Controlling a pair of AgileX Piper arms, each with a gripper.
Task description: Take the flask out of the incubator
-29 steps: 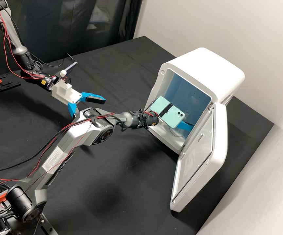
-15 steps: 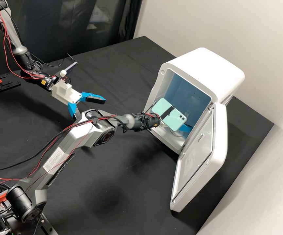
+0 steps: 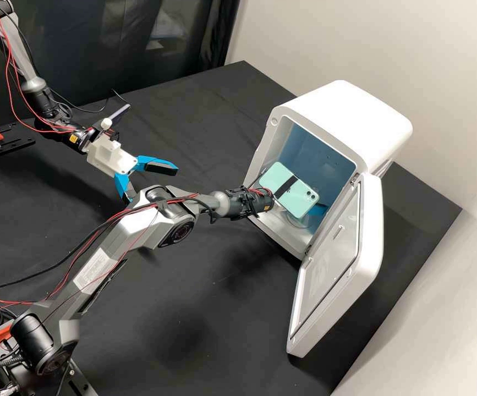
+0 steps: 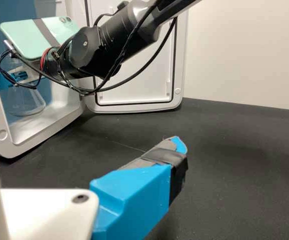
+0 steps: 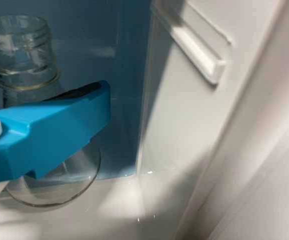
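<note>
You have incubator [image 3: 348, 118] at right edge of surface [image 3: 205, 286], door [image 3: 337, 264] open toward near right corner. Flask [image 5: 22, 50] on chamber floor; right gripper [image 3: 312, 212] inside, just beside it. Left gripper [image 3: 144, 173] over surface's left half, well apart from incubator.

Incubator [image 3: 354, 121], centre right: white shell, pale blue lining. Flask [image 5: 24, 55]: clear glass. Bench [image 3: 205, 308]: black. My left gripper [image 3: 149, 180]: white body, bright blue fingers [image 4: 134, 195], dark pads. Phone [image 3: 290, 190] on my right wrist: mint green, black strap.

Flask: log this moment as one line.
flask upright inside incubator | door open | right gripper in chamber at flask, grip unconfirmed | left gripper open over bench
</note>
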